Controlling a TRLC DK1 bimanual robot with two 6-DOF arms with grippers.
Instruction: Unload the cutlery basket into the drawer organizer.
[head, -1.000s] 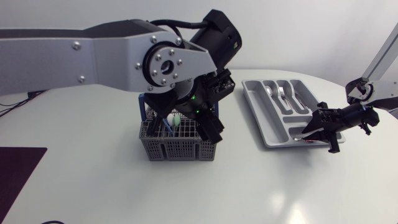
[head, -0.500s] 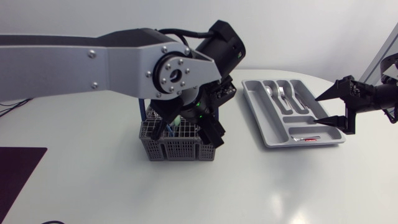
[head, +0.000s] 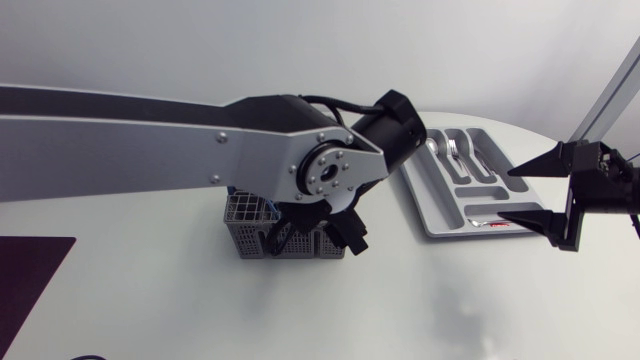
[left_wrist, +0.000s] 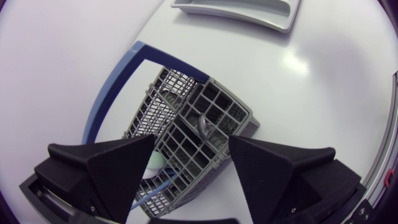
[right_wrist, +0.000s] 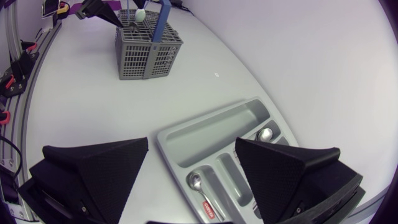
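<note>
The grey cutlery basket (head: 262, 232) with its blue handle (left_wrist: 118, 87) stands at the table's middle. My left gripper (left_wrist: 191, 146) hovers open right above it, with nothing between its fingers. Inside the basket I see a metal utensil (left_wrist: 205, 124) and a pale green handle (left_wrist: 155, 160). The grey drawer organizer (head: 442, 228) lies to the right, holding forks and spoons (head: 452, 150) and a red-marked piece (head: 490, 221) in its near compartment. My right gripper (head: 510, 193) hangs open and empty over the organizer's right edge.
From the right wrist, the organizer (right_wrist: 186, 134) lies just ahead of the gripper (right_wrist: 193, 149), with the basket (right_wrist: 146, 50) far across the bare white table. My left arm's bulky links (head: 300, 150) hide much of the basket from above.
My right gripper opened and drew back to the right, off the organizer's near compartment, where the red-marked piece now lies. My left arm sank a little lower over the basket.
</note>
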